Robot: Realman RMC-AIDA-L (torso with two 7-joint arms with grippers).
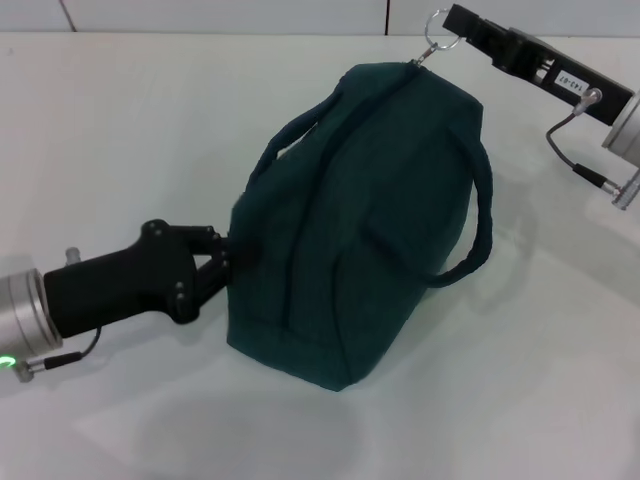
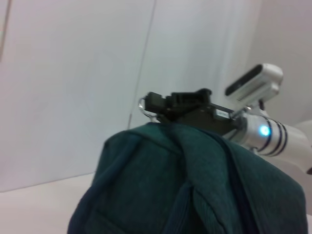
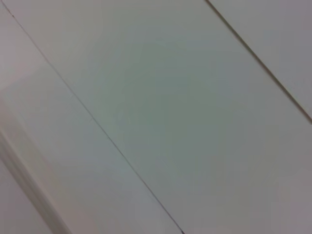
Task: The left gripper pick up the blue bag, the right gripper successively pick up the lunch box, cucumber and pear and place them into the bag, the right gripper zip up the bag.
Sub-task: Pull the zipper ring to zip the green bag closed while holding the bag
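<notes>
The dark blue-green bag (image 1: pixel 370 220) stands on the white table in the middle of the head view, with its top seam closed along its length and its two handles hanging down the sides. My left gripper (image 1: pixel 228 262) is shut on the bag's near-left end. My right gripper (image 1: pixel 447 32) is at the bag's far end, shut on the metal ring of the zip pull (image 1: pixel 436 42). The left wrist view shows the bag (image 2: pixel 195 185) close up and the right gripper (image 2: pixel 155 105) beyond it. The lunch box, cucumber and pear are not visible.
The white table (image 1: pixel 120 130) lies all around the bag. A white panelled wall (image 1: pixel 220 15) runs along the back. The right wrist view shows only white wall panels (image 3: pixel 156 117).
</notes>
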